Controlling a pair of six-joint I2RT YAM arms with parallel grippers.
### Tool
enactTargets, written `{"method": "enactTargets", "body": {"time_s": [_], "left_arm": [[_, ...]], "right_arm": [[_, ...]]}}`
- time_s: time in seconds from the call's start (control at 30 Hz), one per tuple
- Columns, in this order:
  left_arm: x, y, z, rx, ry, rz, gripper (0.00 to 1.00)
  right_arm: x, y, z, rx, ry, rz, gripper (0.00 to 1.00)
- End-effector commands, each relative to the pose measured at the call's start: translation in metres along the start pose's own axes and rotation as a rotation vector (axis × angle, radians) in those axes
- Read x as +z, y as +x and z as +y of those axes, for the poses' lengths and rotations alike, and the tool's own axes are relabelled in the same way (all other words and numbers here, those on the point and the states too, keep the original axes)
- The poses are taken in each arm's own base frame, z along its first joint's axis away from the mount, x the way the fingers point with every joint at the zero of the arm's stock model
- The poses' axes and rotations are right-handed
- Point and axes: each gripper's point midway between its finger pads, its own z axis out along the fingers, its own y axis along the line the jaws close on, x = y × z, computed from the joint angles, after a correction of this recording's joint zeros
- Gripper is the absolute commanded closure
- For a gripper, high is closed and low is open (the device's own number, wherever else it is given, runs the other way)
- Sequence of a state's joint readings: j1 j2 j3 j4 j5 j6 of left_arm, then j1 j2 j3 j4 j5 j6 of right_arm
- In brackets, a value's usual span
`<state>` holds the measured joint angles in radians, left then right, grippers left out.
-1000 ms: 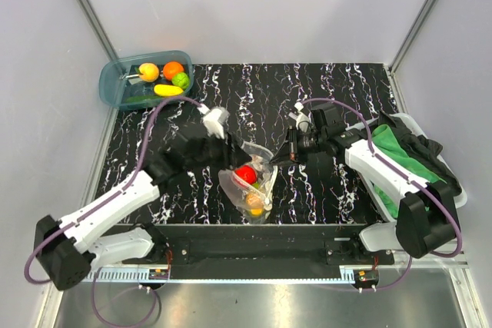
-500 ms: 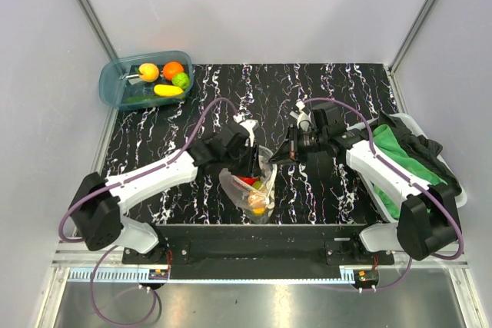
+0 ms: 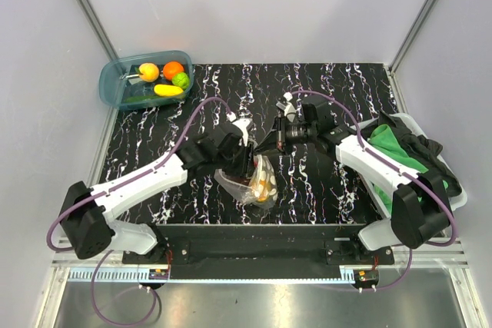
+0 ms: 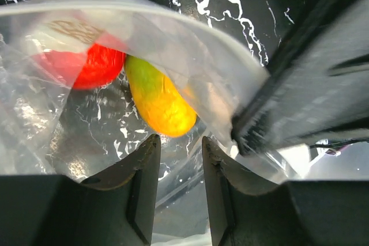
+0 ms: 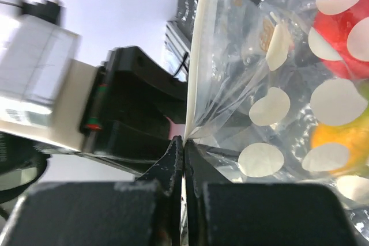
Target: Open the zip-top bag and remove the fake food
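Note:
The zip-top bag (image 3: 257, 183), clear with pale dots, lies at the near middle of the black marbled table. It holds fake food: a red piece (image 4: 86, 64), a yellow-green piece (image 4: 158, 99) and an orange piece (image 5: 337, 142). My right gripper (image 3: 267, 146) is shut on the bag's top rim (image 5: 193, 56) and holds it up from the far side. My left gripper (image 3: 246, 165) is open at the bag's mouth. In the left wrist view its gripper (image 4: 180, 140) points at the yellow-green piece, and clear plastic lies between its jaws.
A blue translucent tub (image 3: 115, 86) at the far left corner holds an orange, a lime-green and yellow fake fruits. A white bin (image 3: 457, 190) at the right edge holds a green cloth (image 3: 396, 155) and a dark cloth.
My left arm lowered its gripper at the bag's mouth. My right gripper shifted left with the rim. The bag bunched up and moved slightly farther away.

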<state>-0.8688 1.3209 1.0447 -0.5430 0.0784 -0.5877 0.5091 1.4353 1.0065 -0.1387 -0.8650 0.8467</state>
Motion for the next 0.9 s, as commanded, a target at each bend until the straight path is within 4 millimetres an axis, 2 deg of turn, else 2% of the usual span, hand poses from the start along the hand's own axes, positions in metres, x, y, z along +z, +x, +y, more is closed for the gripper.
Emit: {"method": "enactTargets", "body": {"time_s": [0.0,0.27,0.4,0.6,0.67,0.77,0.87], "left_arm": [[0.009,0.005,0.005,0.021,-0.015,0.019,0.61],[0.032,0.021,0.008,0.001,-0.015,0.091,0.63],[0.041,0.018,0.002,-0.043,0.022,0.071,0.55],[0.063,0.016,-0.005,-0.062,0.041,0.102,0.47],[0.072,0.018,-0.004,-0.068,0.037,0.118,0.37],[0.082,0.018,-0.004,-0.074,0.03,0.135,0.29],[0.092,0.015,-0.004,-0.081,0.015,0.14,0.28]], "right_arm": [[-0.001,-0.007,0.022,-0.031,-0.08,-0.017,1.0],[-0.005,0.004,0.011,-0.041,-0.037,-0.006,1.0],[-0.005,0.006,0.006,-0.03,-0.031,-0.004,1.0],[-0.019,0.002,-0.01,0.006,-0.007,-0.046,1.0],[-0.022,0.005,-0.017,0.022,-0.01,-0.032,1.0],[-0.028,0.007,-0.022,0.03,-0.009,-0.041,1.0],[-0.035,0.005,-0.023,0.023,-0.009,-0.055,1.0]]}}
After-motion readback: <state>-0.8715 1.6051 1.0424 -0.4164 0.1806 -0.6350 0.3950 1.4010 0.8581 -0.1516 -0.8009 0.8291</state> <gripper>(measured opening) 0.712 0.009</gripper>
